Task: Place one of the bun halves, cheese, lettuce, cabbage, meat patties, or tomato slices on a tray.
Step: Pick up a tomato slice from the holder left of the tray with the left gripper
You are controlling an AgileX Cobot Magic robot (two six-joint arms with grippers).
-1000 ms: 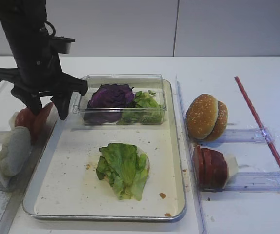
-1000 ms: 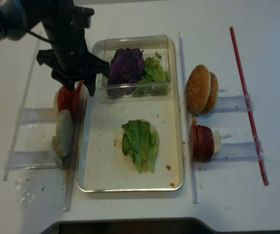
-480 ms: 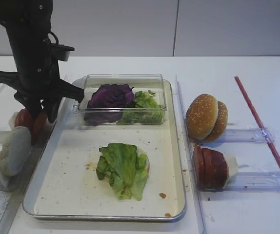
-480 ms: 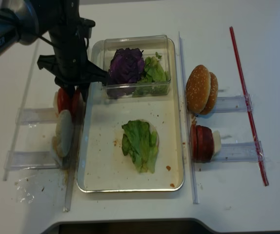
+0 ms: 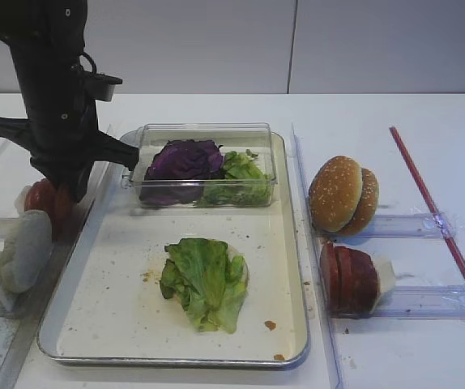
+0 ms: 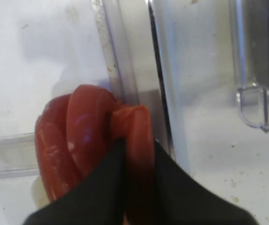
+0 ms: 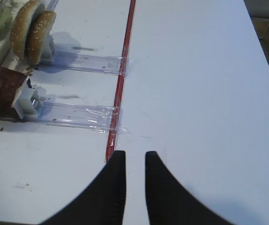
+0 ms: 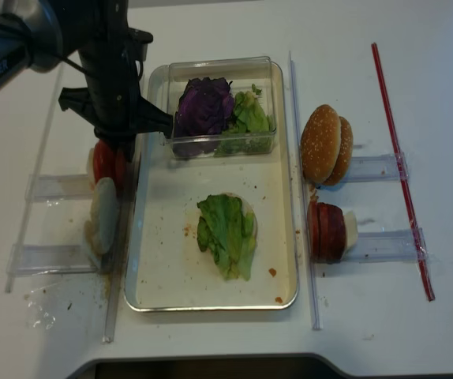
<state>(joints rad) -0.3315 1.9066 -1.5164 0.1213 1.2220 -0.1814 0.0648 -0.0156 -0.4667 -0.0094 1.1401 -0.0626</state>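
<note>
**A:** Start with the big picture: your tray (image 5: 119, 243) sits just off to the right of your left gripper (image 6: 137, 157), with a leaf of lettuce (image 5: 204, 279) on its floor and the clear box of cabbage (image 5: 184, 158) and more lettuce at the far end. The bun halves (image 5: 343, 194) and meat patties (image 5: 350, 278) stand well away on the other side, and your right gripper (image 7: 135, 171) hangs over bare table beside the red strip (image 7: 120, 93), jaws apart and empty.

**B:** And the left one?

**A:** Pinched nearly shut on the rightmost of the tomato slices (image 6: 83, 140). In the wrist view that slice stands on edge between the fingers (image 6: 97, 192), the rest of the stack touching it just to the left of the jaws.

**B:** What can go wrong for you here?

**A:** I'd judge two things. The slice is thin and looks slick, so it could fold or slide out as you lift. The neighbouring slices press right against it, so one may cling and come along, or topple off the clear rail (image 6: 125, 70).

**B:** What has changed?

**A:** A second ago your left jaws were spread wide above the stack; half a second ago, part closed and lower. Now they're clamped on. Tray, lettuce and the right side haven't budged.
</note>
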